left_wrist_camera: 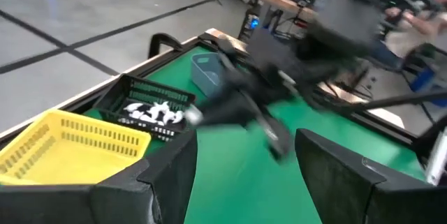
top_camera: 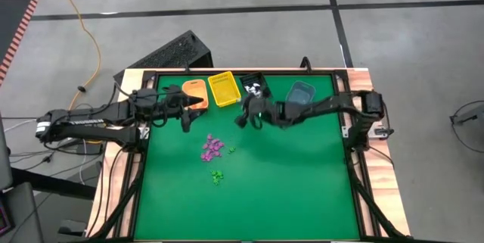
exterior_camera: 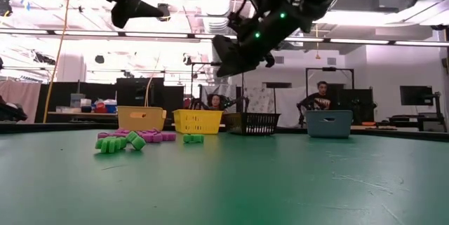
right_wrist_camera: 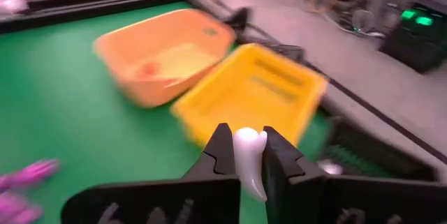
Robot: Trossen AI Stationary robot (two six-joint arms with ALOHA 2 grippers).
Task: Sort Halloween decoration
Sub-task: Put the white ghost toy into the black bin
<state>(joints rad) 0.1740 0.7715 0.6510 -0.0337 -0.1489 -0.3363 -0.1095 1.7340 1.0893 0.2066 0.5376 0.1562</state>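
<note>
A small white Halloween decoration [right_wrist_camera: 248, 155] sits between the fingertips of my right gripper [right_wrist_camera: 246, 147], which is shut on it. That gripper [top_camera: 243, 119] hangs above the green mat, near the yellow bin [top_camera: 224, 89] and the black bin [top_camera: 254, 85]. Purple decorations [top_camera: 212, 147] and green ones [top_camera: 217, 176] lie loose on the mat. White ones [left_wrist_camera: 155, 112] lie in the black bin. My left gripper [left_wrist_camera: 244, 168] is open with nothing between its fingers; it hovers by the orange bin [top_camera: 195, 92]. My right gripper pinches the white decoration's upper part [right_wrist_camera: 247, 140] between its two fingertips. The piece's narrow lower end [right_wrist_camera: 255, 188] pokes out below the fingers. It is lifted clear of the mat, and the fingers slant down toward the left side of the table.
Four bins stand in a row at the mat's far edge: orange, yellow, black, and blue-grey [top_camera: 299, 93]. The nearest part of the mat [top_camera: 249, 205] is bare. A raised black frame [top_camera: 348, 144] borders the mat. People sit in the room behind the table.
</note>
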